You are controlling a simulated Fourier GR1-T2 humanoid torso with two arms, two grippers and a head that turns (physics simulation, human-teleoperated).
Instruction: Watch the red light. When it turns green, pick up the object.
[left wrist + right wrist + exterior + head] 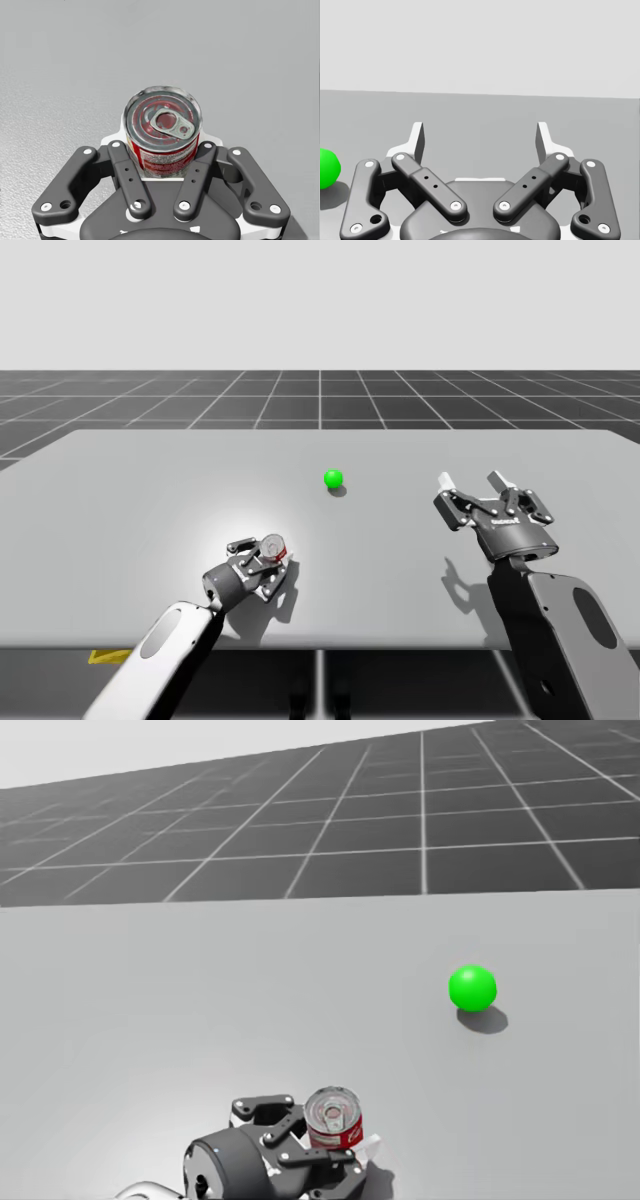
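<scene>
The light is a green ball [333,479] [472,988] resting on the grey table, and it also appears beside my right gripper as the green ball [327,168]. A small red can with a silver pull-tab lid [272,549] [333,1118] [162,131] stands upright near the table's front left. My left gripper [267,560] [335,1145] [162,150] is shut on the red can, its fingers pressing the can's sides. My right gripper [478,481] [481,137] hovers open over the right side of the table, with nothing between its fingers.
The grey table [120,490] is bare around the can and ball. Its front edge runs just below my arms, and a dark gridded floor lies beyond the far edge.
</scene>
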